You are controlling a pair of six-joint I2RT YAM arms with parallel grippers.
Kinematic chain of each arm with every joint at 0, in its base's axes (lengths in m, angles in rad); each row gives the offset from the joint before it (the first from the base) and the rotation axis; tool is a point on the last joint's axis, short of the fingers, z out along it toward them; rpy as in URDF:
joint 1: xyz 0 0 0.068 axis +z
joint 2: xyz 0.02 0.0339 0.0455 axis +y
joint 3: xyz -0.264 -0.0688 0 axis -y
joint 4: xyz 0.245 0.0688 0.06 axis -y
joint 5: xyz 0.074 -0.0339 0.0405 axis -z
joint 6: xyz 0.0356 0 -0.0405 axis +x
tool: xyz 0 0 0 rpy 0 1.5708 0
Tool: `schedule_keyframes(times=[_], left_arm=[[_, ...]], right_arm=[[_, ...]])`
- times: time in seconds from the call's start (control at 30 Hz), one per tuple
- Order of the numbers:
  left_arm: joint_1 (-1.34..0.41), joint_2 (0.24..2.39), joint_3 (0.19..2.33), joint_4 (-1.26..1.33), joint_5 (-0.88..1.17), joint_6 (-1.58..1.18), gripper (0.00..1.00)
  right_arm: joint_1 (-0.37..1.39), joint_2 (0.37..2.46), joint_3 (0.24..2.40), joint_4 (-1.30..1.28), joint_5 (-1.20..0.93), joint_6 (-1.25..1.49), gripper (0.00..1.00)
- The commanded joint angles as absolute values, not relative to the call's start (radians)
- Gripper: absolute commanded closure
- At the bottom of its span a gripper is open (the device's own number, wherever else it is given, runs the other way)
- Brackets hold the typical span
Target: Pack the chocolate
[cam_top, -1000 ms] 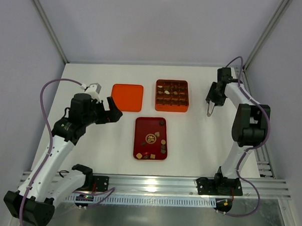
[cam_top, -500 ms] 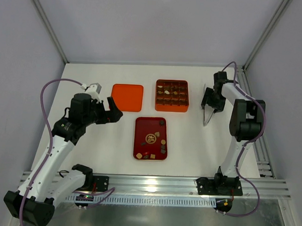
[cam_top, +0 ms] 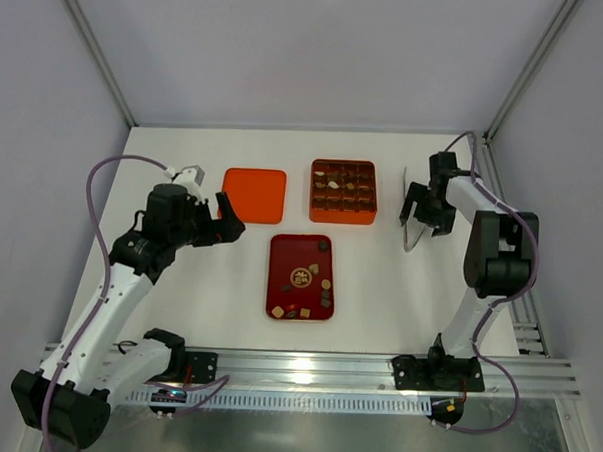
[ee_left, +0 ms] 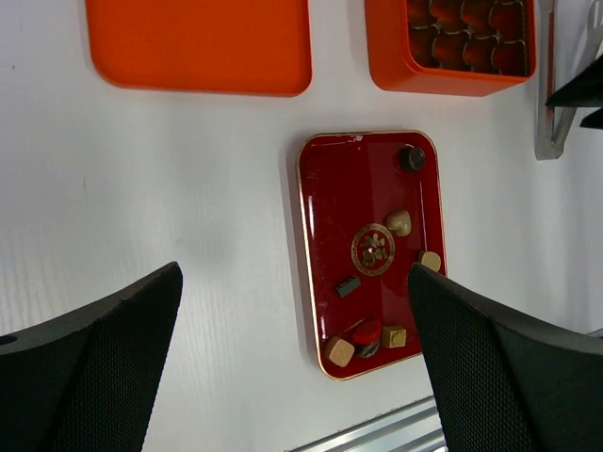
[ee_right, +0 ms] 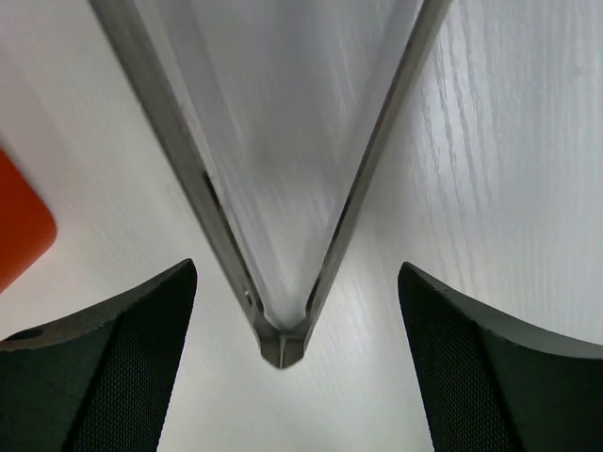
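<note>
Top view, step: tool put-down, by the look of it. The right arm (cam_top: 491, 234) reaches down over the metal tongs (cam_top: 412, 236), which lie on the bench (cam_top: 199, 282) right of the red tray (cam_top: 285, 260) and farther from the arm bases.
Top view, chocolate: loose chocolate (cam_top: 326, 283) is scattered on the red tray, and more pieces sit in the orange box (cam_top: 342, 220) just beyond the tray.
Top view, left arm: the left arm (cam_top: 129, 269) is bent and held left of the tray, near the orange lid (cam_top: 254, 194).
Left wrist, jaws: the left jaws are spread wide and empty, looking down on the red tray (ee_left: 330, 188) and its chocolate (ee_left: 399, 222).
Right wrist, jaws: the right jaws stand apart on either side of the hinge end of the metal tongs (ee_right: 280, 344), touching neither leg and gripping nothing.
Next move: probably rise clear of the tongs, leaving them on the bench, then move over to the orange box.
</note>
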State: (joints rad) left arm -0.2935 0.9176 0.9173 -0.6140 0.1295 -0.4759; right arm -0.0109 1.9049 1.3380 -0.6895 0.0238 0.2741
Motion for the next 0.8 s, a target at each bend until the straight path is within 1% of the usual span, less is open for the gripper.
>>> schedule_keyframes(times=[0.0, 0.03, 0.1, 0.13, 0.17, 0.2, 0.27, 0.33, 0.37, 0.4, 0.47, 0.5, 0.53, 0.63, 0.67, 0.77], left_arm=[[-0.291, 1.003, 0.959, -0.575, 0.077, -0.512, 0.0], [-0.291, 1.034, 1.006, -0.583, 0.069, -0.524, 0.0], [-0.291, 1.152, 1.061, -0.609, -0.033, -0.529, 0.0], [-0.29, 1.195, 1.128, -0.618, -0.057, -0.508, 0.0], [-0.29, 1.294, 1.161, -0.624, -0.116, -0.491, 0.0], [-0.278, 1.342, 1.202, -0.632, -0.142, -0.477, 0.0], [-0.241, 1.435, 1.305, -0.644, -0.161, -0.44, 0.02], [-0.18, 1.557, 1.357, -0.623, -0.123, -0.413, 0.04], [-0.161, 1.595, 1.418, -0.614, -0.098, -0.393, 0.08], [-0.144, 1.673, 1.446, -0.608, -0.05, -0.378, 0.1], [-0.103, 1.738, 1.503, -0.579, -0.014, -0.341, 0.15], [-0.089, 1.788, 1.511, -0.56, 0.044, -0.331, 0.15], [-0.069, 1.819, 1.52, -0.548, 0.055, -0.328, 0.16], [-0.04, 1.925, 1.555, -0.526, 0.139, -0.328, 0.22], [-0.032, 1.943, 1.56, -0.522, 0.144, -0.331, 0.24], [-0.025, 2.02, 1.581, -0.505, 0.173, -0.318, 0.25]], right_arm=[[-0.008, 1.638, 1.289, -0.638, 0.035, 0.314, 0.12], [0.0, 1.599, 1.266, -0.617, 0.031, 0.314, 0.12], [0.072, 1.505, 1.272, -0.604, 0.026, 0.322, 0.12], [0.102, 1.49, 1.285, -0.598, 0.015, 0.324, 0.12], [0.127, 1.485, 1.304, -0.601, 0.012, 0.321, 0.12], [0.182, 1.485, 1.343, -0.603, -0.026, 0.319, 0.12], [0.227, 1.5, 1.385, -0.606, -0.04, 0.311, 0.12], [0.265, 1.526, 1.426, -0.591, -0.081, 0.31, 0.13], [0.271, 1.54, 1.44, -0.589, -0.1, 0.313, 0.14], [0.276, 1.549, 1.462, -0.584, -0.116, 0.316, 0.16], [0.302, 1.575, 1.476, -0.563, -0.146, 0.321, 0.17], [0.308, 1.583, 1.482, -0.542, -0.152, 0.321, 0.17], [0.327, 1.595, 1.483, -0.531, -0.166, 0.325, 0.17], [0.359, 1.663, 1.517, -0.515, -0.192, 0.333, 0.18], [0.383, 1.677, 1.525, -0.509, -0.198, 0.336, 0.19], [0.419, 1.738, 1.534, -0.465, -0.227, 0.357, 0.21]])
